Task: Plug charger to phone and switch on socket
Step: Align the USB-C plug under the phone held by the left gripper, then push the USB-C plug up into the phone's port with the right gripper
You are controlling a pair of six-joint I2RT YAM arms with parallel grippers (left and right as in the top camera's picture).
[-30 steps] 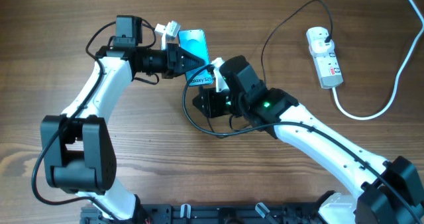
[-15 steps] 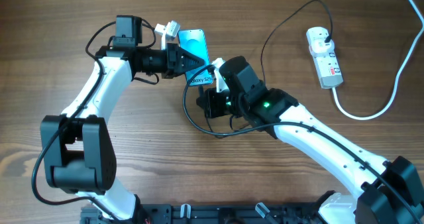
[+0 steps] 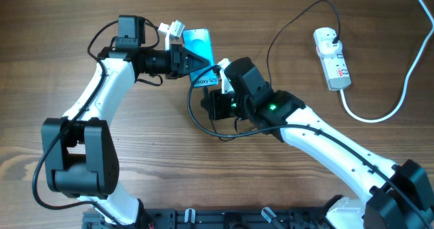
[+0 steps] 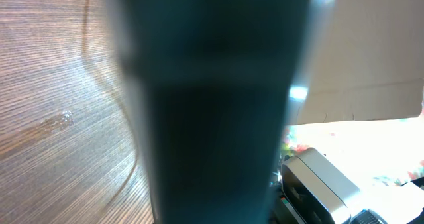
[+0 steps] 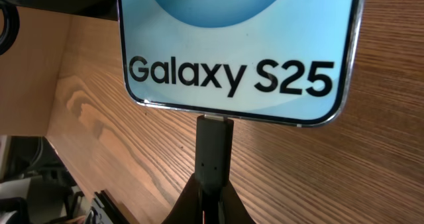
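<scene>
My overhead feed is bright, even and sharp across the frame. The arms throw only soft, faint shadows on the desk point(image 3: 81, 26), and the white socket point(image 3: 332, 59) comes close to washing out. The left wrist feed is poor: a dark, wholly defocused mass fills the middle, the lower right is blown out to white, and the desk grain at left carries a pale sheen. The right wrist feed is crisp and bright. The phone point(image 5: 238, 45) lettering reads cleanly, its rim glints, and the charger point(image 5: 213, 158) tip is in focus.
</scene>
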